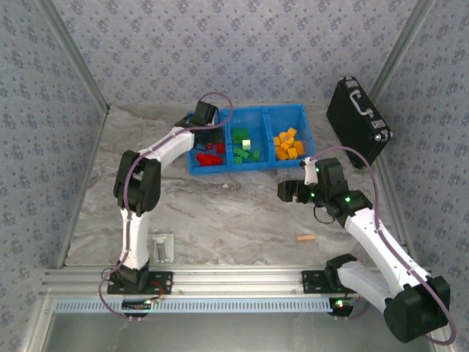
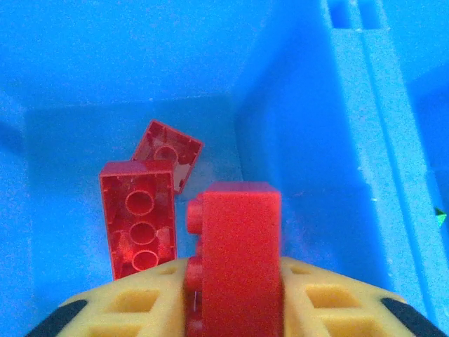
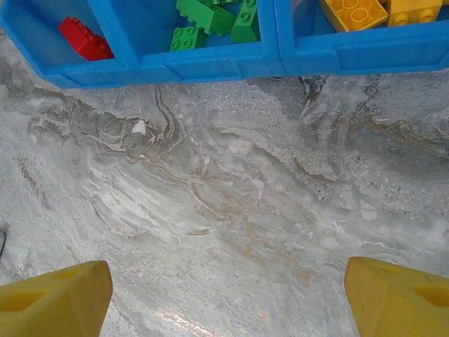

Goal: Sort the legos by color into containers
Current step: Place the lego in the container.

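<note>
My left gripper (image 2: 235, 298) reaches into the left bin of the blue containers (image 1: 249, 168), its yellow fingers (image 2: 119, 305) shut on a red lego (image 2: 238, 242) standing on edge. Below it, two more red legos (image 2: 139, 225) lie upside down on the bin floor. From above, red legos (image 1: 211, 158) lie in the left bin, green legos (image 1: 245, 152) in the middle one and orange-yellow legos (image 1: 288, 143) in the right one. My right gripper (image 3: 228, 298) hovers open over bare table in front of the containers (image 3: 210, 67), with nothing between its fingers.
A black hard case (image 1: 357, 121) leans at the back right. Near my right arm, a thin wooden stick (image 1: 305, 237) lies on the marble table. A small white scrap (image 3: 139, 127) sits just in front of the bins.
</note>
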Robot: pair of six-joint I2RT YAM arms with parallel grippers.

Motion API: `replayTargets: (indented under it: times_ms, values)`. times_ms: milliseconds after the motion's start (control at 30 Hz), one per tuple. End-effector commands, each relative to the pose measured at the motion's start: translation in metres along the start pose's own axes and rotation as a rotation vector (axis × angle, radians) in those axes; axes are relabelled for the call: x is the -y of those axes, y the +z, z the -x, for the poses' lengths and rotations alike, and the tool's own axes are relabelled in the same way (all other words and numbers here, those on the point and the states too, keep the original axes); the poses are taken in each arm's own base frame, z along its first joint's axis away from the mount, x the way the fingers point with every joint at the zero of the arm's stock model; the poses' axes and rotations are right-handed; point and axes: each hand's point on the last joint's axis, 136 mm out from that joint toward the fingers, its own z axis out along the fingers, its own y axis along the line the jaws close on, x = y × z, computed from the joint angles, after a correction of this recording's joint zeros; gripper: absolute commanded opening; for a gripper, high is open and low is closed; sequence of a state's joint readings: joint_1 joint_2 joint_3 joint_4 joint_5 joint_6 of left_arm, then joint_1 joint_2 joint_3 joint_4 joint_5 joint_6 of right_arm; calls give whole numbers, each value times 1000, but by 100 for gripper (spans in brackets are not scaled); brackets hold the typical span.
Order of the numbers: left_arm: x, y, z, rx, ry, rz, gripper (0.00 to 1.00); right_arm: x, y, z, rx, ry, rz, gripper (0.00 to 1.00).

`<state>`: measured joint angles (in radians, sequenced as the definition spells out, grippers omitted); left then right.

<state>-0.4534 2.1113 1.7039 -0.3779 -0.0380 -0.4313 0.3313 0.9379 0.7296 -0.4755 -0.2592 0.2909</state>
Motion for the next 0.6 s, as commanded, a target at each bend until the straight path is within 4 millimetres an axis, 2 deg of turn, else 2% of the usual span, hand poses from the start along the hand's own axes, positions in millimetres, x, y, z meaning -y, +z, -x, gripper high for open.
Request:
replayTargets:
  times_ms: [0, 167, 233, 300, 400, 467, 567]
  values:
    - [-3, 7, 4, -1, 1, 12, 40, 3, -1, -8, -18, 5, 0, 87]
    - [-2, 3, 4, -8, 9, 8, 46, 4, 3, -7, -19, 17, 2, 88]
    - [0, -9, 8, 2, 23, 7, 46, 5, 3, -5, -16, 15, -5, 88]
    - [1, -31, 18, 36, 41, 6, 48, 7, 3, -3, -8, 14, -14, 88]
    - [1, -81, 37, 113, 75, 12, 50, 12, 4, 2, 4, 25, -25, 89]
    - [-4, -126, 46, 167, 91, 41, 52, 14, 4, 6, 18, 31, -36, 91]
    - [-17, -190, 47, 271, 104, 84, 56, 20, 5, 10, 34, 31, -64, 92]
